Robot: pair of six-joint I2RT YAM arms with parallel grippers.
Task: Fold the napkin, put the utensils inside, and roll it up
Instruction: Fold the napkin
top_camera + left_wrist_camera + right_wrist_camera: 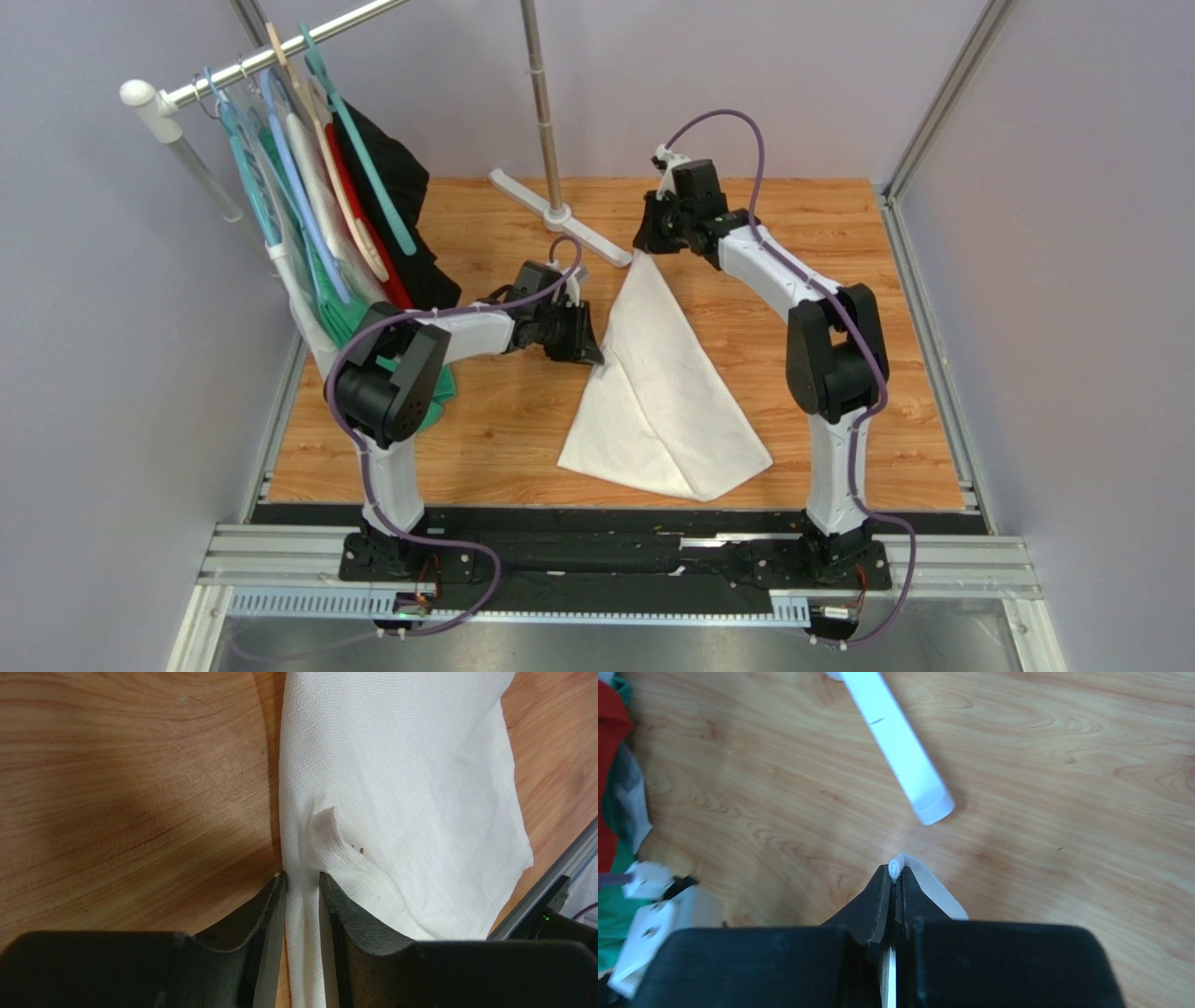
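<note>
The white napkin [659, 399] lies on the wooden table as a long triangle, its wide end toward the front edge. My right gripper [648, 247] is shut on its far top corner; in the right wrist view a small white nub of napkin [927, 885] pokes out between the closed gripper tips [896, 871]. My left gripper [596, 346] holds the napkin's left edge about halfway down. In the left wrist view a bunched fold of napkin [393, 777] runs between the gripper tips [302, 877]. No utensil shows in any view.
A clothes rack with hangers and garments [330, 182] stands at the left. Its pole and white base foot [561, 210] sit behind the napkin; the foot also shows in the right wrist view [899, 749]. A green cloth [443, 392] lies by the left arm. A metal rail [617, 560] runs along the front.
</note>
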